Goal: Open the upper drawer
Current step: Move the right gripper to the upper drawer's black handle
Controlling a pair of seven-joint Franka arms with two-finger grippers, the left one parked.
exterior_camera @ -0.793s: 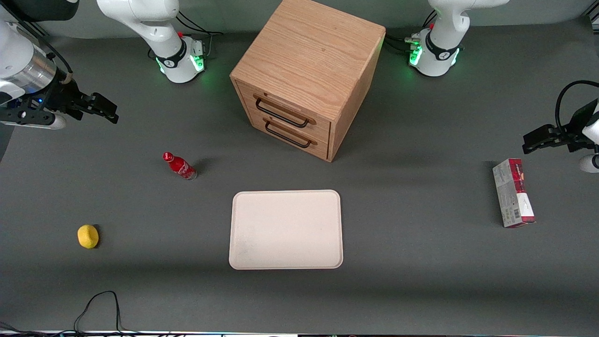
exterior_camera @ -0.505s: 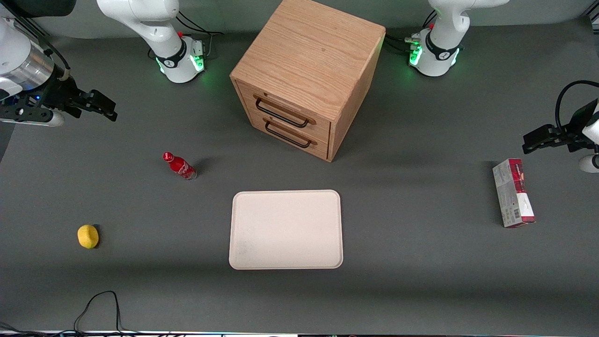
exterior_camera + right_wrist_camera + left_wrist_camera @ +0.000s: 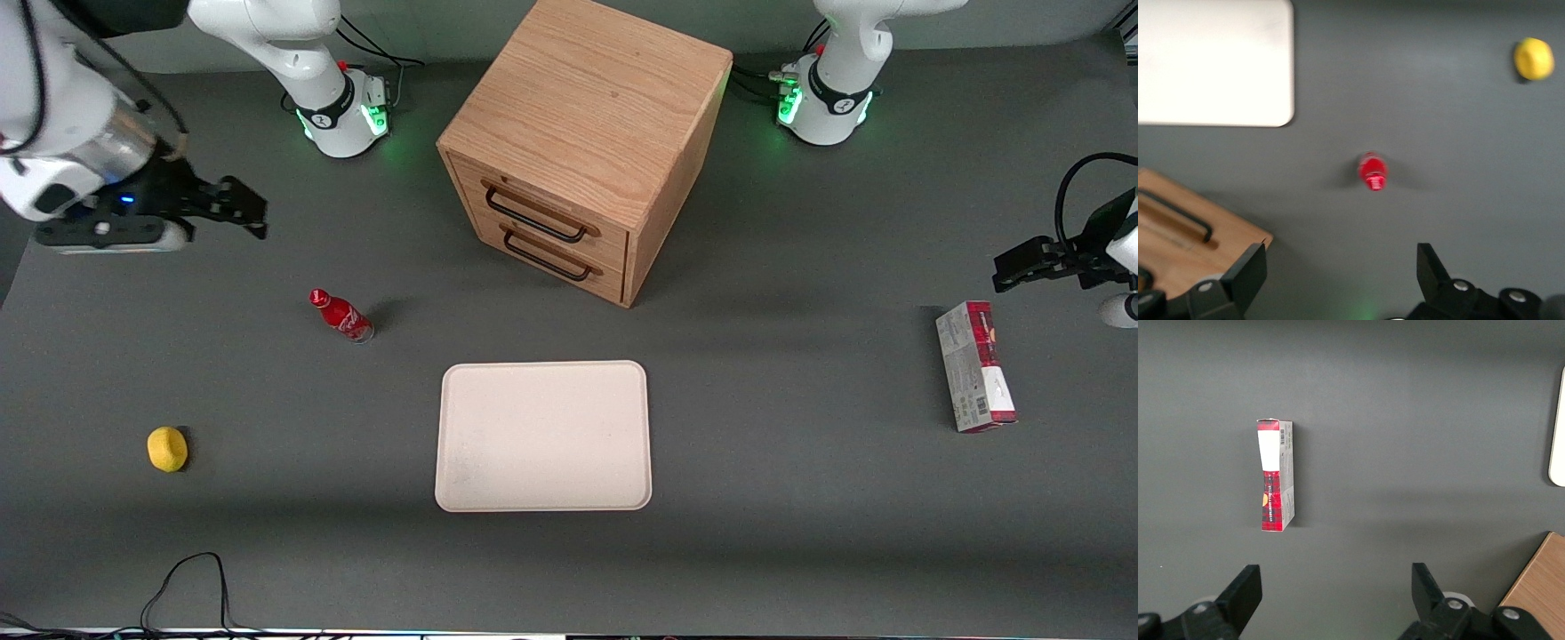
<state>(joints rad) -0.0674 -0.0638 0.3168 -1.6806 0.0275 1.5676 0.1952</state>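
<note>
- Front view: the gripper [image 3: 242,207] hung above bare table at the working arm's end, well apart from the cabinet [image 3: 587,133], its two black fingers spread with nothing between them
- The upper drawer [image 3: 540,211] sat shut in the cabinet near the middle of the table, its black handle [image 3: 536,214] lying across the slanted front, just above the lower drawer [image 3: 549,256] with its twin handle
- To do the reach well, I judged the arm should cross above the red bottle [image 3: 340,316], which stood between gripper and cabinet but nearer the camera, then turn so the fingers straddle the upper handle's middle, and pull squarely out from the front
- The tray [image 3: 543,436], the yellow fruit [image 3: 167,448] and the carton [image 3: 974,365] lay well clear of that path
- Right wrist view: both fingertips [image 3: 1251,268] showed wide apart, empty; the bottle's cap [image 3: 1372,171] sat in the gap's line, and a corner of the cabinet [image 3: 1198,233] showed with two handles, one of them cut off at the edge
- This view was smeared, so fine detail was hard to read
- Left wrist view: only the carton [image 3: 1275,475], a sliver of tray and a cabinet corner showed; the drawers were hidden
</note>
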